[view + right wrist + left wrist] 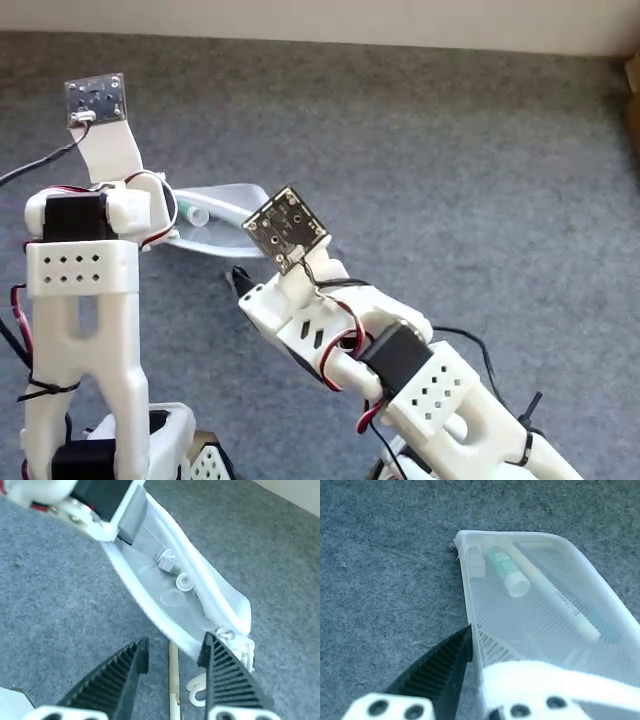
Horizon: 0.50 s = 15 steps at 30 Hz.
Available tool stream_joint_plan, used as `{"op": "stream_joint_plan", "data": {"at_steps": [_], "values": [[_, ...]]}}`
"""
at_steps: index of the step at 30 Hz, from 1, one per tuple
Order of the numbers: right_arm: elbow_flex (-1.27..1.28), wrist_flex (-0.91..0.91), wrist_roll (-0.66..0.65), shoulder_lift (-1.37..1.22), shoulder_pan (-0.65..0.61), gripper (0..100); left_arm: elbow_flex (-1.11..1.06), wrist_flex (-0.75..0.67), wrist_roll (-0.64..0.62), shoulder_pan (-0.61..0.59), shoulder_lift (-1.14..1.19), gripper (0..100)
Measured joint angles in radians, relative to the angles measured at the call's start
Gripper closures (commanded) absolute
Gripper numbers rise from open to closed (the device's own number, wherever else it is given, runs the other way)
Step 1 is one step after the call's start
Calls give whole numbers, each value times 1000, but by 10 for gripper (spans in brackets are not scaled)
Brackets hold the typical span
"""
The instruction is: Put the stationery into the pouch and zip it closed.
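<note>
The pouch (145, 604) is held over the carpet by the left end effector (474, 647), clamped on its edge, with pens (515, 577) inside. The right end effector (176, 644) is partly open over a thin cream stick (173, 675) just outside the mouth. Loading is judged unfinished: the stick must be pinched and fed in before zipping.

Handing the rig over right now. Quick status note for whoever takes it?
Left gripper: shut on the pouch edge.
Right gripper: open at the pouch mouth, fingers either side of a thin pale stick on the carpet.
Done: green tube and pen are inside.
Left: the stick looks to be outside; load it, then close the open zip.
</note>
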<state>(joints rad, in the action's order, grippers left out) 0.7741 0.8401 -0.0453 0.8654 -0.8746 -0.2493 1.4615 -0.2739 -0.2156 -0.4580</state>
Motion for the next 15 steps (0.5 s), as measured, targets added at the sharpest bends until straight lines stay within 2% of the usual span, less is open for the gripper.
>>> {"op": "stream_joint_plan", "data": {"at_steps": [15], "values": [[115, 32, -2, 5, -2, 832, -2, 0, 2, -34, 3, 993]]}}
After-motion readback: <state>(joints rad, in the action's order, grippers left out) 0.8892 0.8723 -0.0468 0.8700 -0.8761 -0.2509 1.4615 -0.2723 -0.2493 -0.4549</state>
